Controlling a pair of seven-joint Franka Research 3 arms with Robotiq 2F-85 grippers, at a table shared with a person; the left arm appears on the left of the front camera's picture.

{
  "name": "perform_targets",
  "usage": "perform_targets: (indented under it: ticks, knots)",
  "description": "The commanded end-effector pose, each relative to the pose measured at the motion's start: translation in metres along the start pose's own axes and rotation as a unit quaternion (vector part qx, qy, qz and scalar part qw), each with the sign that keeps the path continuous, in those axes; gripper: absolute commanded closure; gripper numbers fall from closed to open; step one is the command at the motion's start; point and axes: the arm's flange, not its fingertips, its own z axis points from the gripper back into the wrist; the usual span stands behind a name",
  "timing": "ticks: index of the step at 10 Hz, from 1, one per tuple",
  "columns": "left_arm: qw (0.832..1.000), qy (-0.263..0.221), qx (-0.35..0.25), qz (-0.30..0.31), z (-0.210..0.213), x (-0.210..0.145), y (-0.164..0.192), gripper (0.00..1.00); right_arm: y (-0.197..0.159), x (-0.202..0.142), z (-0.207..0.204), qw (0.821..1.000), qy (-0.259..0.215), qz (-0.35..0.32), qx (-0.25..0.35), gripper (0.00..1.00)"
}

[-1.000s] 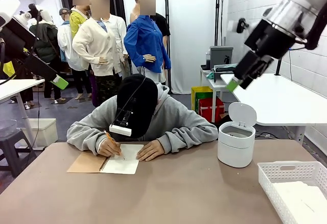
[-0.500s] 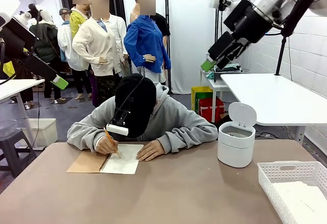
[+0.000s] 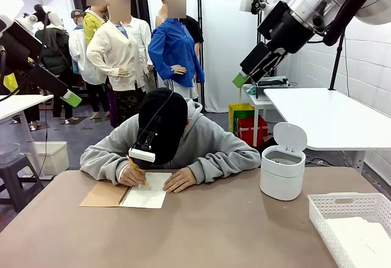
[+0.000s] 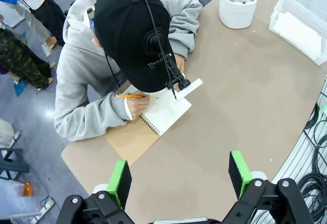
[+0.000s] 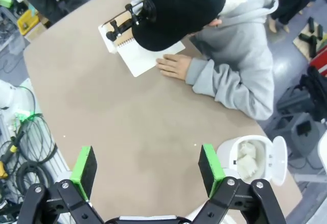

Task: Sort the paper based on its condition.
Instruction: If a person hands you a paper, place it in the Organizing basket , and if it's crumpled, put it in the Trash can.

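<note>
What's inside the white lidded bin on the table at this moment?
From the right wrist view, the white bin, its lid flipped open, holds crumpled white paper wads, at least two. Whatever lies beneath them, and the bin's bottom, is covered.

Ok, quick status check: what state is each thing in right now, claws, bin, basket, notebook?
Left claw: open, empty, high above the table.
Right claw: open, empty, high above the table.
Bin: lid up, crumpled paper wads inside.
Basket: flat sheets lying in it.
Notebook: open, the person's hand writing in it with a pencil.
</note>
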Motion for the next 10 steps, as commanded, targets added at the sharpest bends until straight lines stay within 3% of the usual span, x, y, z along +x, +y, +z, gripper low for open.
perform_targets:
  ticks: [1,10]
  knots:
    - [1.0,-0.002,-0.003,0.001,0.0006,-0.0005,0.0009,0.0,0.0018,-0.0007,0.0004,1.0,-0.002,-0.002,0.003,0.0]
    - [1.0,-0.002,-0.003,0.001,0.0006,-0.0005,0.0009,0.0,0.0018,-0.0007,0.0004,1.0,-0.002,-0.002,0.003,0.0]
